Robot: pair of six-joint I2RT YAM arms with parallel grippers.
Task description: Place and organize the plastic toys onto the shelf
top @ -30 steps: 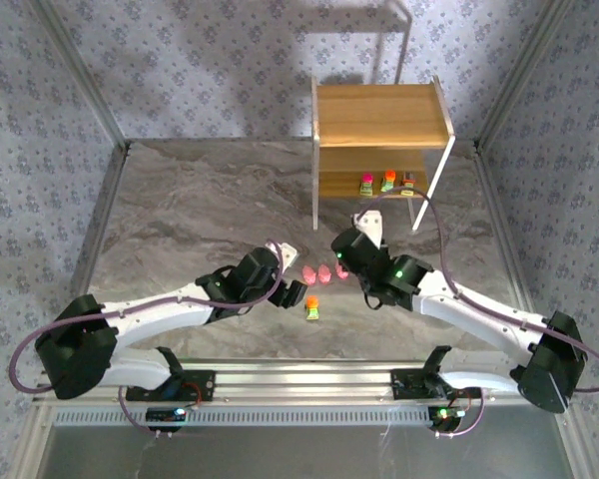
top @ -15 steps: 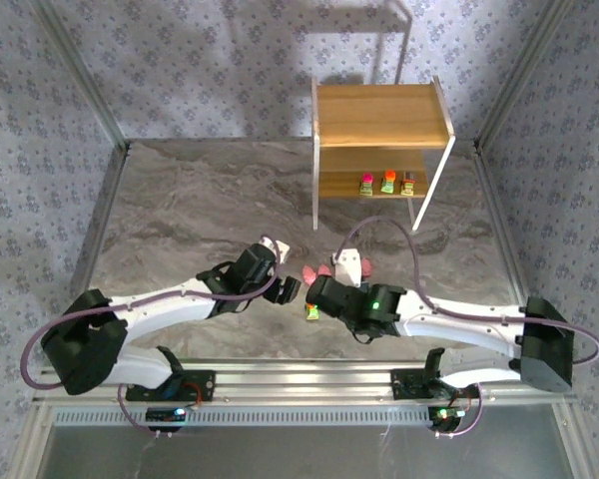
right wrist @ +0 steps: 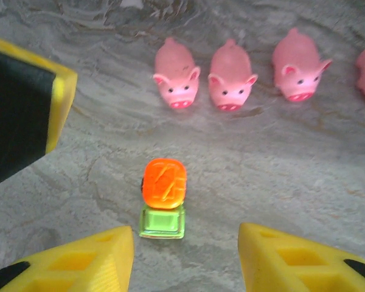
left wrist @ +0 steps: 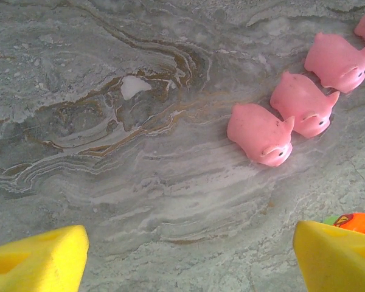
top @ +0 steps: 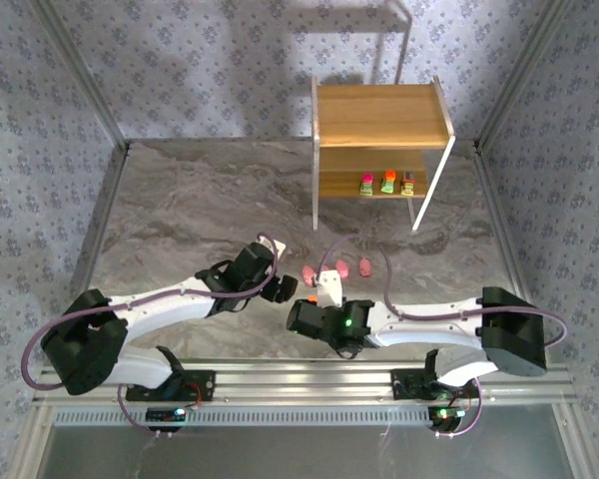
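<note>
The right gripper (right wrist: 185, 258) was seen with jaws parted and nothing between them. The orange-topped block (right wrist: 163, 201) lay just ahead of the gap, toward its left finger, with the green base nearest and its length along the line of approach. The left gripper (left wrist: 185, 261), likewise spread and empty, was turned toward the pink pigs (left wrist: 304, 104), so the right arm was judged nearer the block. All of it was set by the table's (top: 200, 200) near edge, well apart from the shelf (top: 379, 115) at the far edge.
</note>
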